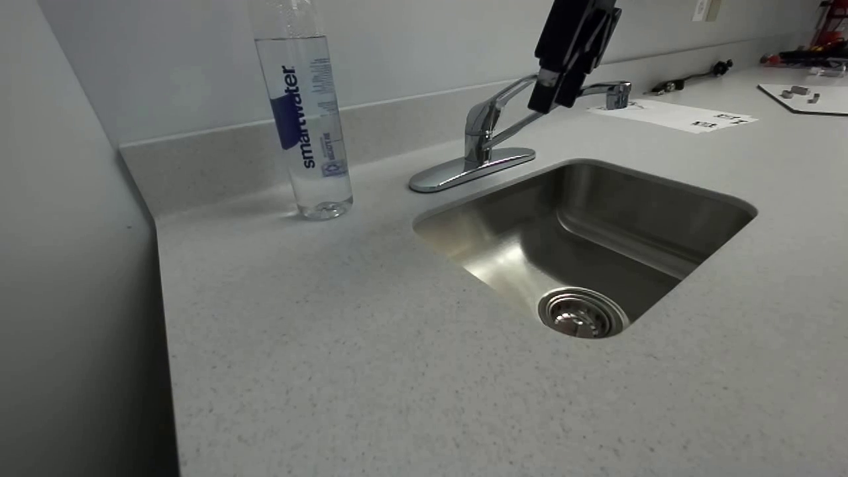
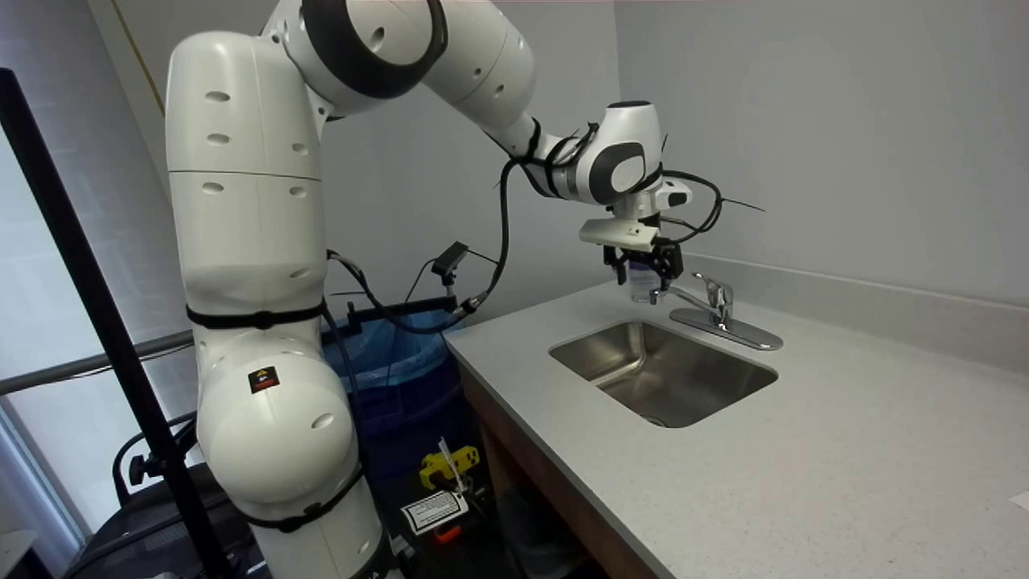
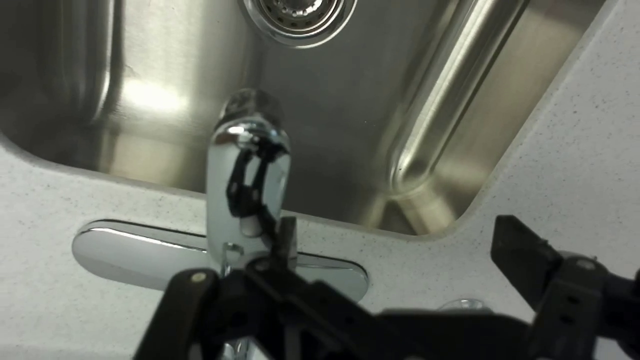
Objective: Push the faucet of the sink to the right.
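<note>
Wrist view: gripper [image 3: 398, 231] spread wide, holding nothing; 1 finger [image 3: 287, 240] right beside the faucet [image 3: 225, 210], contact can't tell. Spout [image 3: 248, 145] points over the sink [image 3: 345, 130], roughly square to its base plate [image 3: 142, 257], so push reads as not done.

In an exterior view: gripper overlaps the spout; faucet stands between sink and wall [image 1: 424, 53], bottle [image 1: 305, 126] apart.

In an exterior view: arm [image 2: 249, 249] reaches over, gripper near spout's end. Positioning looks done; left: swing right, then back off.

Tool [image 3: 396, 225] hides pt of faucet [image 3: 232, 205] & wrist vw crops sink [image 3: 340, 130].
</note>
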Motion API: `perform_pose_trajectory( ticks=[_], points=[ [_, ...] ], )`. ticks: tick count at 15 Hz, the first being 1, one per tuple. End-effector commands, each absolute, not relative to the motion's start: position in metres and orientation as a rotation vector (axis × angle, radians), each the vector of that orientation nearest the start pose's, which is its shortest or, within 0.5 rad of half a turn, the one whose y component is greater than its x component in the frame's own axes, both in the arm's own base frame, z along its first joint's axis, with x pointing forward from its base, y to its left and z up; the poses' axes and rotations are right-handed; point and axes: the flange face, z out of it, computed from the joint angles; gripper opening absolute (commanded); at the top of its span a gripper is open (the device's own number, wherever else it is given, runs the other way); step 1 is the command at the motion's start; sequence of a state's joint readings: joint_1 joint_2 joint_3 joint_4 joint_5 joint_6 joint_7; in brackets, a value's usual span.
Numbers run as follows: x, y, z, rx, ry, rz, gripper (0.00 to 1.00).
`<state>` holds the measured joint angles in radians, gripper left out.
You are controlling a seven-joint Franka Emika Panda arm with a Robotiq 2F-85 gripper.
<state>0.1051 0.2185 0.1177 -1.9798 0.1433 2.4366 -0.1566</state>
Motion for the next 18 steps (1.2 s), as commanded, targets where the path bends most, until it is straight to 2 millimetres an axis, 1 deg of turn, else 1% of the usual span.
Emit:
perform_pose_trajectory(
  ticks=[1,4,8,9,12,18],
  points=[
    [0.596,0.133,0.402,-2.915,-0.441,-0.369,1.0],
    [0.598,0.146,0.421,-2.862,-0.474,-0.427,1.0],
    [0.598,0.159,0.454,-2.8,-0.484,-0.497,1.0],
    [0.597,0.161,0.458,-2.79,-0.483,-0.513,1.0],
    [0.596,0.161,0.476,-2.791,-0.493,-0.573,1.0],
    [0.589,0.15,0.5,-2.873,-0.53,-0.647,1.0]
  ],
)
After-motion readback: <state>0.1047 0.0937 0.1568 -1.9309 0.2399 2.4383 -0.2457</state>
